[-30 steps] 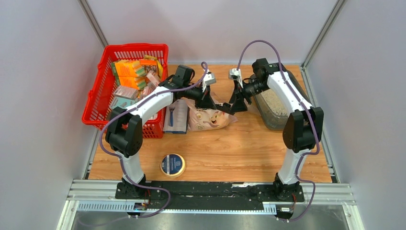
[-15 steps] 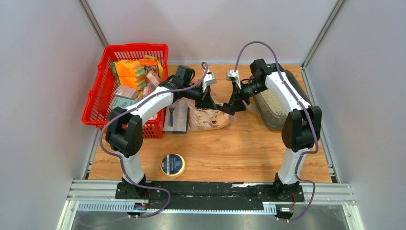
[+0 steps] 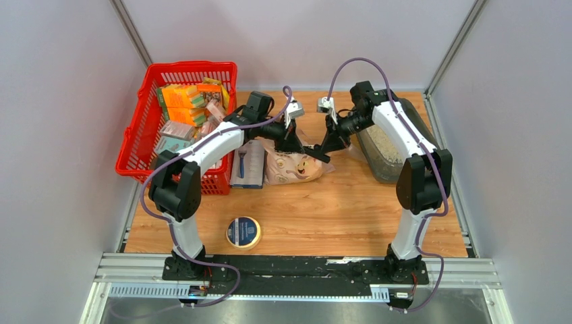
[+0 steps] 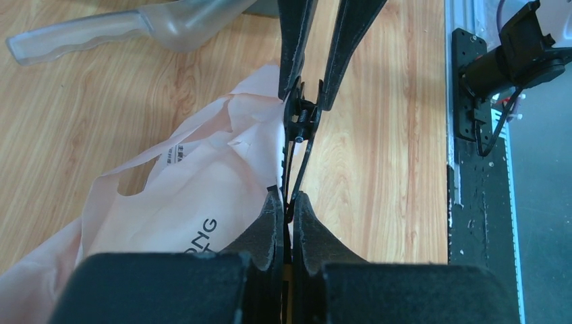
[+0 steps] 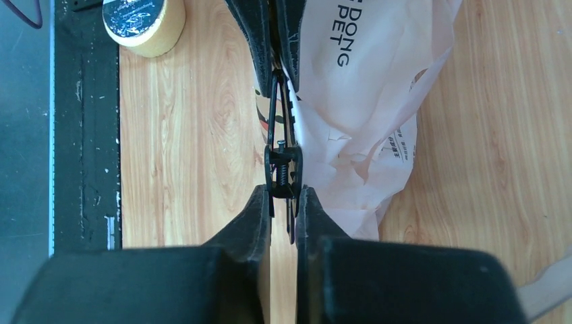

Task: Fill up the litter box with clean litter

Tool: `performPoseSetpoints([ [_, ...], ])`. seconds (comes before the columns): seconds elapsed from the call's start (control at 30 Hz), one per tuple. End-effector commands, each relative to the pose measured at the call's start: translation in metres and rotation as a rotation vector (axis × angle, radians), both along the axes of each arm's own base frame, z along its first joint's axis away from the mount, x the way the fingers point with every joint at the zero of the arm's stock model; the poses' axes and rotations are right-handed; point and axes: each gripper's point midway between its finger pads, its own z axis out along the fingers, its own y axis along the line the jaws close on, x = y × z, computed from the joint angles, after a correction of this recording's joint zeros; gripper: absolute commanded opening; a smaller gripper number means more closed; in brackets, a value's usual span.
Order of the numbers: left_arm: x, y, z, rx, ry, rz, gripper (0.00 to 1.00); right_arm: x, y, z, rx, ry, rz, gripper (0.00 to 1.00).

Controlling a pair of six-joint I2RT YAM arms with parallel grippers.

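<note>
Both clenched on clip (image 4: 300, 120) shutting bag (image 4: 202, 185): left hand (image 4: 289, 202), right hand (image 5: 283, 197) at opposite ends, so I can pry it off, then pour into box (image 3: 386, 179)

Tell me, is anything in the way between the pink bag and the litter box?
A clear plastic scoop lies roughly between the pink bag and the litter box. The left hand and the right hand both pinch a black clip at the bag's edge.
</note>
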Motion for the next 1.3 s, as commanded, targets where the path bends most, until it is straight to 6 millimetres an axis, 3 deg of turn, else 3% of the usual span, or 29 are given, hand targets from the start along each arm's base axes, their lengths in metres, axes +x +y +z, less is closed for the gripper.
performPoseSetpoints([
  [0.0, 0.018, -0.013, 0.027, -0.064, -0.085, 0.014, 0.12, -0.004, 0.017, 0.015, 0.057, 0.009, 0.015, 0.00],
  [0.07, 0.018, -0.013, 0.030, -0.063, -0.078, 0.016, 0.30, -0.003, 0.014, 0.022, 0.059, -0.001, 0.002, 0.00],
  [0.17, 0.012, -0.010, 0.037, -0.080, -0.069, -0.011, 0.39, -0.002, -0.002, 0.031, 0.052, -0.011, -0.025, 0.00],
  [0.27, 0.005, -0.007, 0.043, -0.095, -0.091, -0.044, 0.41, 0.002, -0.022, 0.044, 0.052, -0.022, -0.051, 0.00],
  [0.43, 0.006, -0.006, 0.030, -0.071, -0.072, -0.048, 0.41, 0.009, -0.042, 0.063, 0.050, -0.057, -0.088, 0.00],
  [0.77, 0.025, -0.033, 0.030, -0.095, -0.094, -0.032, 0.40, -0.002, -0.040, 0.051, 0.092, 0.085, -0.101, 0.00],
  [1.03, 0.016, -0.056, 0.039, -0.150, -0.088, -0.079, 0.41, 0.002, -0.036, 0.051, 0.107, 0.080, -0.111, 0.00],
  [1.17, 0.012, -0.066, 0.034, -0.156, -0.084, -0.097, 0.34, 0.003, -0.035, 0.048, 0.103, 0.087, -0.113, 0.00],
  [1.27, 0.008, -0.068, 0.027, -0.143, -0.079, -0.114, 0.11, 0.004, -0.033, 0.047, 0.100, 0.083, -0.114, 0.00],
])
